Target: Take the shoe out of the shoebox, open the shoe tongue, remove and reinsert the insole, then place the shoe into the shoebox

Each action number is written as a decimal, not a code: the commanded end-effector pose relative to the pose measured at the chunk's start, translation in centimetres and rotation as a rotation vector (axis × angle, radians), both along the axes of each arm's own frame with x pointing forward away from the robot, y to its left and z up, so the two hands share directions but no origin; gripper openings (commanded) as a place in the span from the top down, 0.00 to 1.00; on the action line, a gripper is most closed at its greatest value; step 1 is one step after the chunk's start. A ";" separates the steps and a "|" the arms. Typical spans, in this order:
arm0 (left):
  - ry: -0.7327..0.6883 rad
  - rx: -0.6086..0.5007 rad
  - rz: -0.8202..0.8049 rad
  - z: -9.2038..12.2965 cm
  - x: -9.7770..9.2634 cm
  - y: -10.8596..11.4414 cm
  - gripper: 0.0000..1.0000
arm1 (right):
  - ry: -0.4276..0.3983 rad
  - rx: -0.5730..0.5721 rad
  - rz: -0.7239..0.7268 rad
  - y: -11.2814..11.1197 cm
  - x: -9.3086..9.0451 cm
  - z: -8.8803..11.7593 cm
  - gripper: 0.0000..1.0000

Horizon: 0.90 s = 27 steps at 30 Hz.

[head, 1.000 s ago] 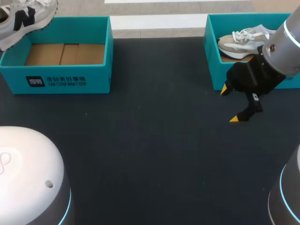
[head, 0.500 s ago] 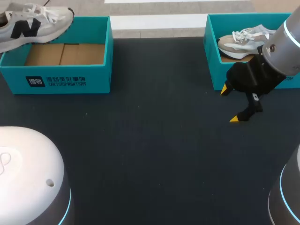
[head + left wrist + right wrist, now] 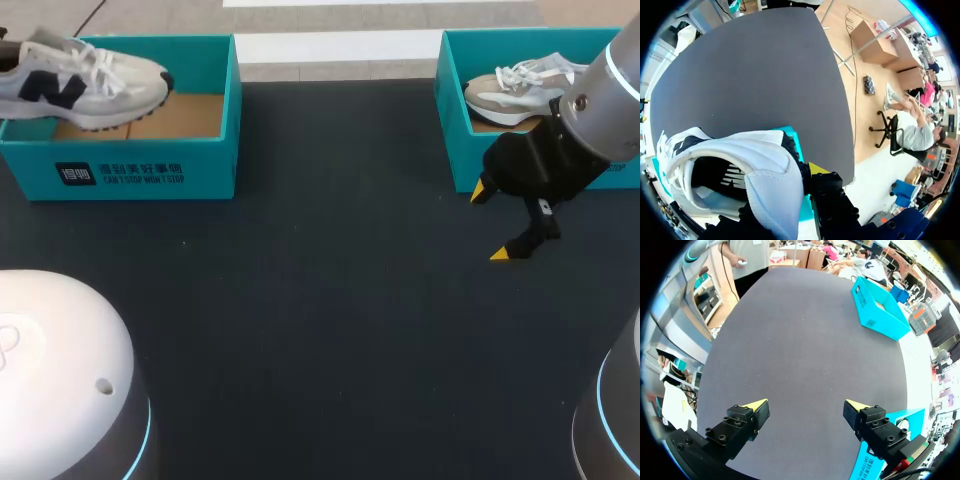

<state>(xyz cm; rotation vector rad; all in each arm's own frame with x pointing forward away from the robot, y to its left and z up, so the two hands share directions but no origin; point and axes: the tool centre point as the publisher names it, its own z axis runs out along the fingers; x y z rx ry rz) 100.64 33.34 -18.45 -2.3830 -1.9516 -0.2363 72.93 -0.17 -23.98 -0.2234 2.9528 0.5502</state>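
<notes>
white shoe (image 3: pixel 85 80) gripped at the heel by the left gripper (image 3: pixel 805 180), low over the left shoebox (image 3: pixel 140 165); right gripper (image 3: pixel 490 222) open and empty above the table (image 3: pixel 320 300); progress on the insole steps cannot be judged

A white shoe (image 3: pixel 740 165) is gripped in the jaws, a teal shoebox (image 3: pixel 806 207) edge beneath it, the dark bench (image 3: pixel 755 75) at 12 o'clock.

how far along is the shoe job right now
Done: nothing confirmable. In hand: the left gripper holds the white sneaker with a black side logo by its heel over the left teal cardboard shoebox, apparently not set down. The right gripper hangs open. Left: at least boxing the shoe; whether the insole step happened isn't visible.
</notes>
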 end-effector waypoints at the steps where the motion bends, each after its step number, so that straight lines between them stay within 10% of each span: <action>1: 0.003 -0.007 0.008 -0.2 0.1 0.0 1.00 | -0.001 -0.003 -0.001 0.1 0.0 -0.1 0.00; 27: -0.021 -0.004 0.191 -3.7 5.4 -2.3 1.00 | -0.001 -0.003 -0.001 0.1 0.0 -0.1 0.00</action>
